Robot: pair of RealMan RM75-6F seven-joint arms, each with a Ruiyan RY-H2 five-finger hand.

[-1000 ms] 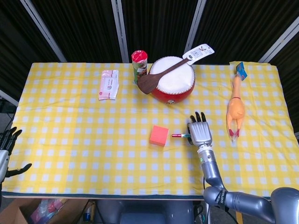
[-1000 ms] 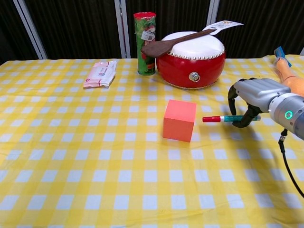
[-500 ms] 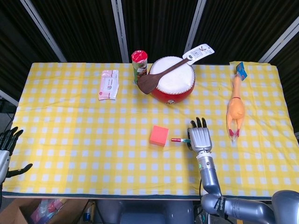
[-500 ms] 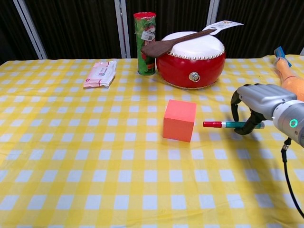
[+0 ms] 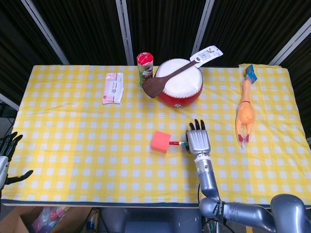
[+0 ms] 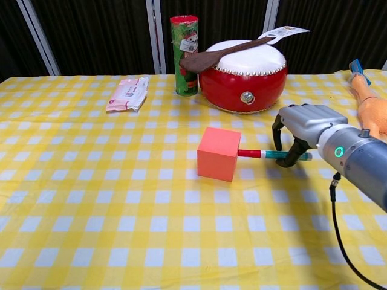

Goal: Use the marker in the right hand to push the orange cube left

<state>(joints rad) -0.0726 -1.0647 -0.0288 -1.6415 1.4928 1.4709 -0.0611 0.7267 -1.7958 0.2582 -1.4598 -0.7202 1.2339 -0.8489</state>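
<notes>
An orange cube [image 5: 160,141] [image 6: 218,153] sits on the yellow checked cloth near the table's middle. My right hand [image 5: 196,141] [image 6: 300,128] grips a teal marker with a red cap [image 6: 266,154] [image 5: 176,143] and holds it level, pointing left. The red cap touches the cube's right face. My left hand [image 5: 7,155] hangs off the table's left edge in the head view, fingers spread and holding nothing.
A red drum [image 6: 245,74] with a wooden spatula [image 6: 219,54] across it stands behind the cube, beside a tall green can [image 6: 185,55]. A wipes packet [image 6: 128,93] lies at the back left. A rubber chicken [image 5: 244,114] lies at the right.
My right hand has moved left with the marker until its cap met the cube, and the cube has slid a little to the left. The left hand has not moved.
</notes>
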